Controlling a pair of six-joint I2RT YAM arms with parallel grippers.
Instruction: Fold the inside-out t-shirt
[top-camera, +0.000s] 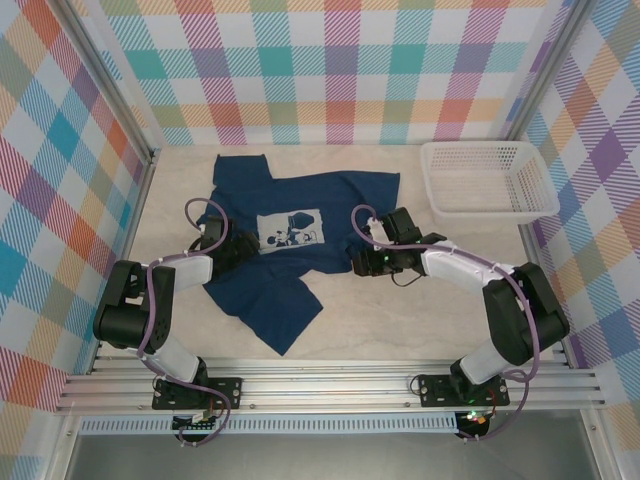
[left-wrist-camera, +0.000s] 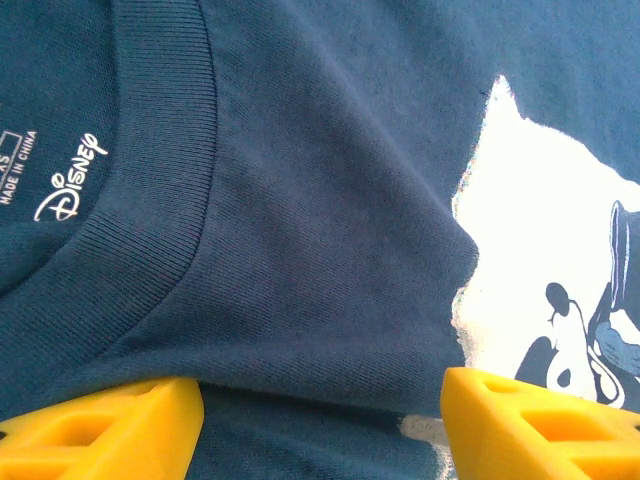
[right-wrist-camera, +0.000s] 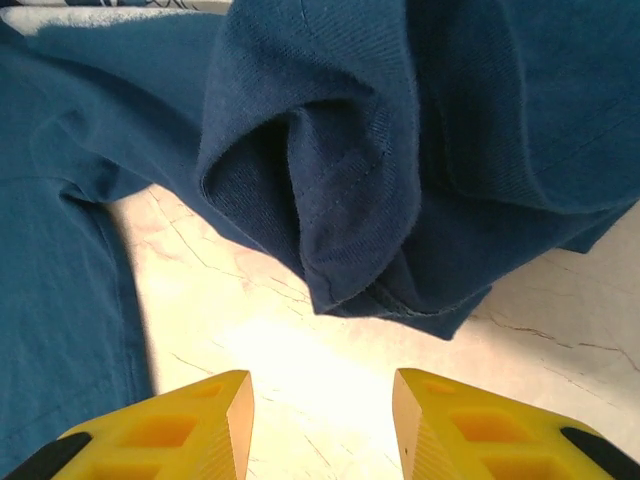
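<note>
— Though low over the cloth, grips nothing on the left: shows the jaws of the left gripper (left-wrist-camera: 322, 400) standing well apart, with a soft ridge of the t-shirt (left-wrist-camera: 330, 250) lying between the yellow fingers (left-wrist-camera: 110, 425). Sits just below the ribbed collar (left-wrist-camera: 170, 150) and beside the white print (left-wrist-camera: 540, 250).

— And on the right?

— Much the same. Shows the jaws of the right gripper (right-wrist-camera: 320, 390) open and empty, hanging over bare worktop (right-wrist-camera: 300, 330). Has a bunched, doubled-over edge of the dark blue cloth just ahead of the tips, not touching them.

— Seen from above, lies where?

— Sprawls across the middle of the worktop between both arms, print upward and neck end toward the left arm. Throws one sleeve toward the far left and a loose flap toward the near edge.

— Counts as folded, then?

— Hardly. Looks roughly spread at best, wrinkled and skewed, with no clean crease anywhere. Cannot tell from the seams whether turned right side out. Seems to leave nearly everything to do: smoothing flat, squaring up, bringing the sleeves and sides in, doubling the body over.
</note>
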